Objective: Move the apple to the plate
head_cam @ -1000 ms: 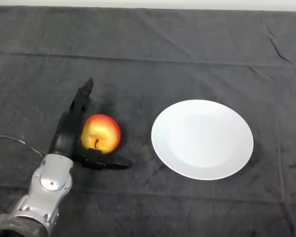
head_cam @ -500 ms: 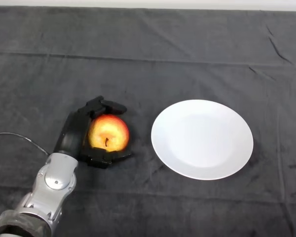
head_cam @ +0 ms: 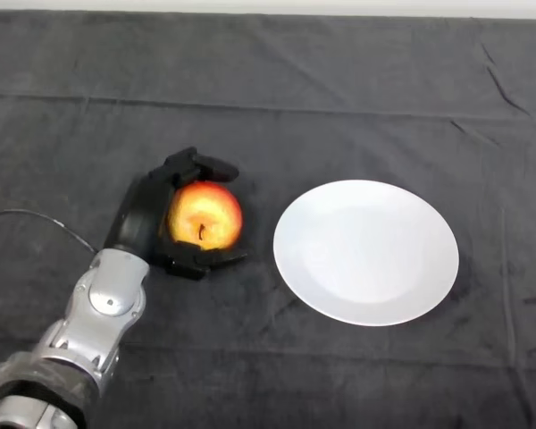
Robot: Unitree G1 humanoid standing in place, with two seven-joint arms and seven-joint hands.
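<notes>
- Table (head_cam: 339, 80), covered by a dark wrinkled cloth, fills the whole head view and carries 2 things only: a plate and an apple, with open cloth all around them.
- Plate (head_cam: 366, 251), white and round, lies flat right of centre with nothing on it; it is the goal, so the job is not finished.
- Left arm (head_cam: 94, 326), silver-grey, comes in from the lower left corner and slants up toward the middle, which sets its hand on the apple's left, the side away from the plate. That suits a sideways carry to the right.
- Left hand (head_cam: 141, 223), black, is curled round the apple: the fingers (head_cam: 201, 166) hook over its far upper edge and the thumb (head_cam: 205, 260) wraps under its near edge, so the fruit is squeezed between them against the palm. Such a wrap from opposite sides is probably meant to stop a round, smooth thing from rolling out.
- Apple (head_cam: 205, 215), red and yellow with its stem dimple facing the camera, sits in that grasp left of the plate, close to its rim but clear of it. Whether it rests on the cloth or is already raised cannot be told from above.
- Judged from this, the grasp is made and the carry remains: lift enough to clear the rim, travel right, set down near the plate's centre, then release.
</notes>
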